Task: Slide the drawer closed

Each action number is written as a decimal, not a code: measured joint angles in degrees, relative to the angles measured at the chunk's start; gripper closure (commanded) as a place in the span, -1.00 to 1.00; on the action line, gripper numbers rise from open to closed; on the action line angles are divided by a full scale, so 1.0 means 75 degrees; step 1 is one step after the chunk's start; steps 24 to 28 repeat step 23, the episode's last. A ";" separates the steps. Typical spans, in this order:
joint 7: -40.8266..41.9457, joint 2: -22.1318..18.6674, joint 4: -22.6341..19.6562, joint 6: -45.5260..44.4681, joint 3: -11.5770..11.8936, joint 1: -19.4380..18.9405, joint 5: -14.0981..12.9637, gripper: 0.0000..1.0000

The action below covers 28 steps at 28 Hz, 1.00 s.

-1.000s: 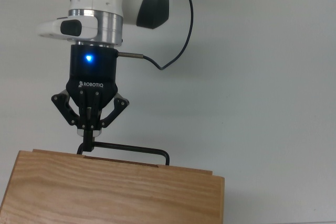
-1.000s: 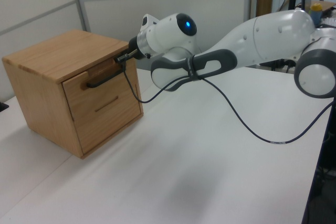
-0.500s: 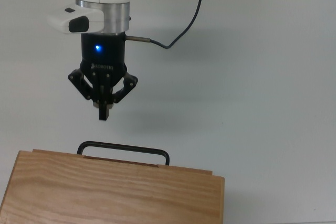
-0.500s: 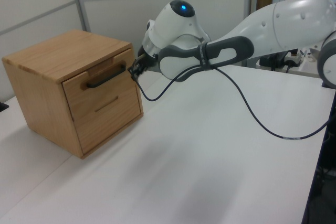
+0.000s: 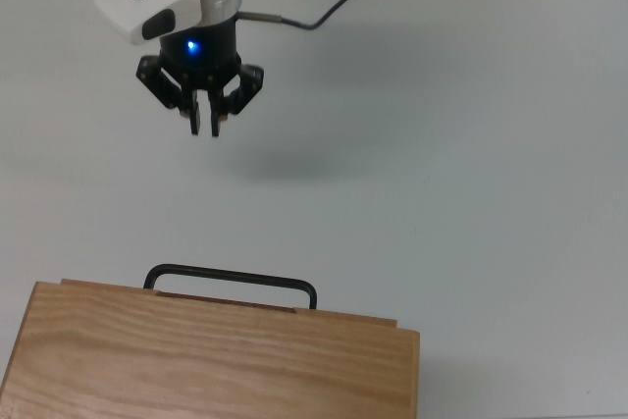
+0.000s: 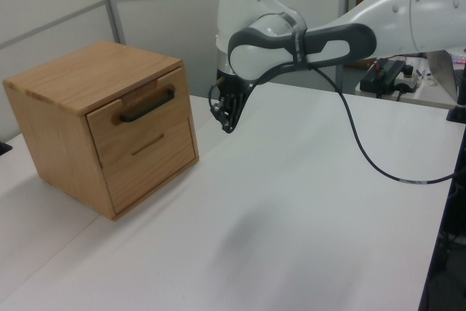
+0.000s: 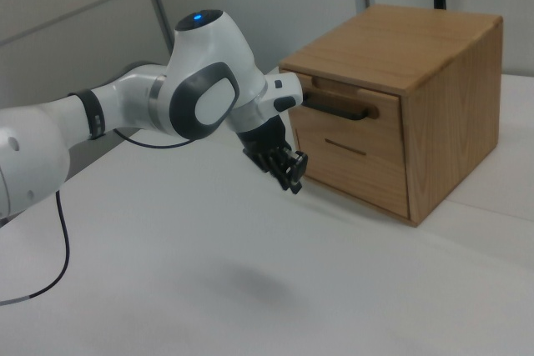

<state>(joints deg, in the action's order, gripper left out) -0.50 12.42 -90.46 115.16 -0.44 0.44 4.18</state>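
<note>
Drawer sitting flush in cabinet; pincer hanging empty, fingers slightly apart, well clear of handle. Judging push complete; best retreating without brushing handle.

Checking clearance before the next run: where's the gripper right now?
In the top view's upper left, the gripper hangs over bare table, well clear of the drawer handle.

Bright, even light is falling from overhead across the white matte counter, leaving no glare. In the top view a soft grey shadow is lying at about four o'clock from the black two-finger gripper, whose blue indicator lamp is glowing. All three views are staying sharp, with no visible edge distortion.
</note>
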 measured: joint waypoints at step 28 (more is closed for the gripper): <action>0.0450 -0.0560 0.0019 -0.2054 0.0000 -0.0194 -0.0040 -1.00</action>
